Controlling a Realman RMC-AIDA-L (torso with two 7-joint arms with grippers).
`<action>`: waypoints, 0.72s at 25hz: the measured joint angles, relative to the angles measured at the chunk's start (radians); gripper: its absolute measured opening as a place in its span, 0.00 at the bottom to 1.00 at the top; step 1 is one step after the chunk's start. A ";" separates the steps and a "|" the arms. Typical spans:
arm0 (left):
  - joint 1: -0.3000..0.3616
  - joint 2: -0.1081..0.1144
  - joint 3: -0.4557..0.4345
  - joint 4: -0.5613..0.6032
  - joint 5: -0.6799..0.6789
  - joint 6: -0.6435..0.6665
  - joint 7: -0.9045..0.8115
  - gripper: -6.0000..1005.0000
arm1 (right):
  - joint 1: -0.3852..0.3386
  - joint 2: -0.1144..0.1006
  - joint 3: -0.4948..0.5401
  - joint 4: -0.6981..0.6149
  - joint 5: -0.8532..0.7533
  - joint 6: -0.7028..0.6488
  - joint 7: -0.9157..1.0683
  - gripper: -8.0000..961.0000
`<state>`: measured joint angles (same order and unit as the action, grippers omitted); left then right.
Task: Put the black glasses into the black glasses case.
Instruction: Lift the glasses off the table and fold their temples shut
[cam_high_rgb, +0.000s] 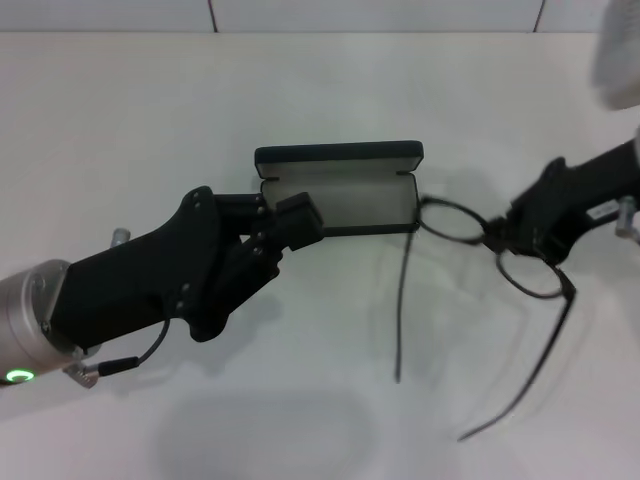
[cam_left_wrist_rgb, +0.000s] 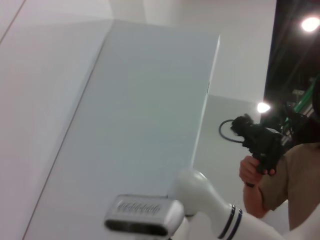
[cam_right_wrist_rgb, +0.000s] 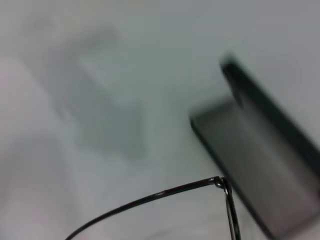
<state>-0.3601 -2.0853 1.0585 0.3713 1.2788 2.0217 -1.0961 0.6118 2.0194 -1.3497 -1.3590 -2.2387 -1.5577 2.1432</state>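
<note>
Two claws are busy over the white bench (cam_high_rgb: 120, 130): the left claw (cam_high_rgb: 285, 225) hovers closed, high above the near left end of the open black glasses case (cam_high_rgb: 340, 190), which lies at the bench's centre. At 3 o'clock from the case, the right claw (cam_high_rgb: 497, 238) pinches the black glasses (cam_high_rgb: 470, 225) at the bridge, one lens just beside the case's right end, temples trailing toward 6 o'clock.

White table (cam_high_rgb: 150, 120), person (cam_left_wrist_rgb: 295, 175) with camera (cam_left_wrist_rgb: 257, 140)

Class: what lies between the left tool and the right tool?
In the head view, the open black glasses case sits between the left tool and right tool.
</note>
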 joint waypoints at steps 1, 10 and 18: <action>-0.003 0.000 0.000 0.000 0.001 0.000 0.002 0.06 | -0.015 0.000 0.016 -0.005 0.032 -0.001 -0.017 0.07; -0.061 0.007 0.011 0.001 0.016 -0.001 -0.051 0.06 | -0.114 -0.003 0.157 0.158 0.504 -0.019 -0.352 0.07; -0.118 -0.002 0.012 -0.029 0.066 -0.019 -0.046 0.06 | -0.100 -0.003 0.190 0.276 0.651 -0.100 -0.510 0.07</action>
<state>-0.4776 -2.0869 1.0704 0.3420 1.3448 2.0031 -1.1418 0.5123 2.0159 -1.1594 -1.0834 -1.5880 -1.6572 1.6336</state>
